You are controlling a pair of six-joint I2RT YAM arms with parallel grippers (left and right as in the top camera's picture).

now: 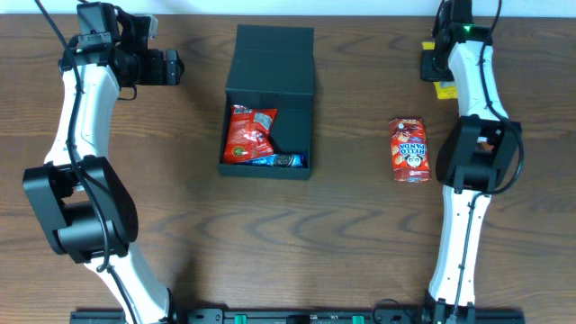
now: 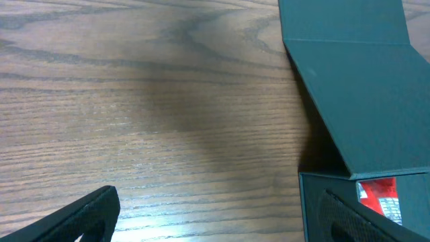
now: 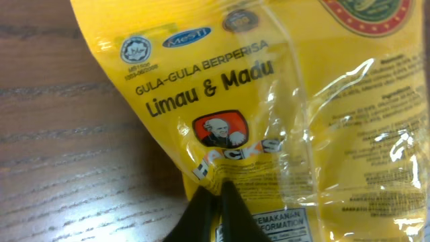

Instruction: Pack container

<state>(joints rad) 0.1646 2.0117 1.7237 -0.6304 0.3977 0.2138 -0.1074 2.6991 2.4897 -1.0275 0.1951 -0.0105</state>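
The container [image 1: 268,108] sits in the middle of the bench [image 1: 162,180]. In it lies a snack bag [image 1: 249,133], and in front of that, maybe a second packet [image 1: 281,161]. Right of the container lies a snack box [image 1: 409,149]. Further right and behind it lies a candy bag [image 1: 445,90].

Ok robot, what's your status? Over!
Left gripper open, empty. Right gripper shut on yellow Hacks candy packet. Container open, red snack packet and blue packet inside. Hello Panda packet lies outside; nothing blocking.
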